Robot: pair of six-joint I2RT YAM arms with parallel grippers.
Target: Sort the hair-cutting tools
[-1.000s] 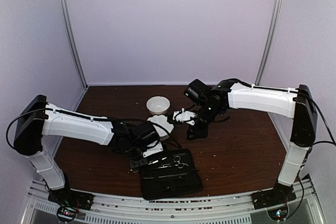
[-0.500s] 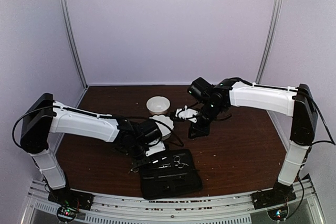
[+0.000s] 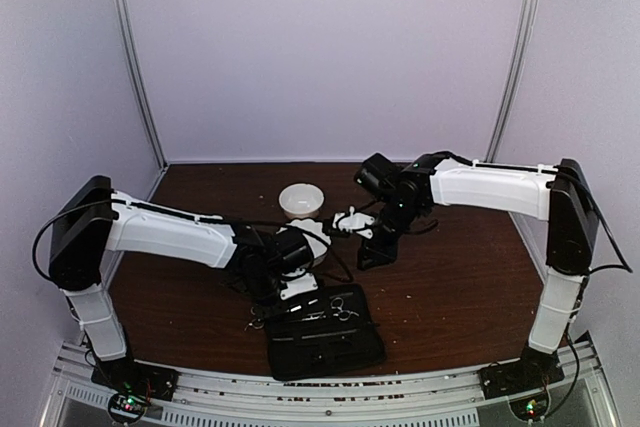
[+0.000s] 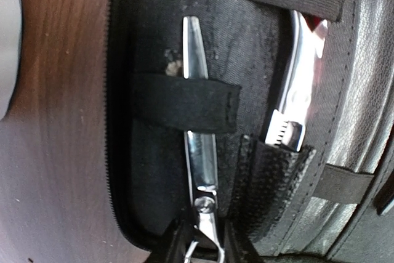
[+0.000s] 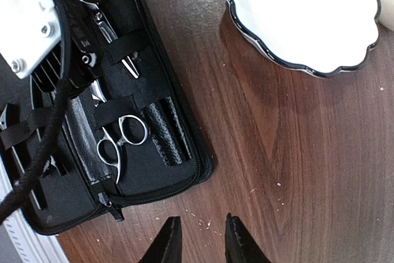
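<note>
The open black case (image 3: 330,342) lies at the table's front. In the left wrist view, slim silver scissors (image 4: 198,152) sit under an elastic strap in the case. My left gripper (image 4: 204,247) has a finger against each side of their shanks, just behind the pivot. It is at the case's far left corner (image 3: 272,309). A second pair of scissors with ring handles (image 5: 120,143) and two black stick-like tools (image 5: 166,133) lie in the case. My right gripper (image 5: 200,238) is open and empty over bare wood beside the case, also seen from above (image 3: 368,257).
A scalloped white bowl (image 5: 301,16) sits beyond the case, next to my left arm (image 3: 312,237). A round white bowl (image 3: 300,199) stands farther back. A toothed silver tool (image 4: 295,90) sits in a case pocket. The left arm's cable (image 5: 49,133) hangs over the case.
My left arm has reached further right and forward, bringing its gripper onto the case's far left corner. The right arm has barely moved.
</note>
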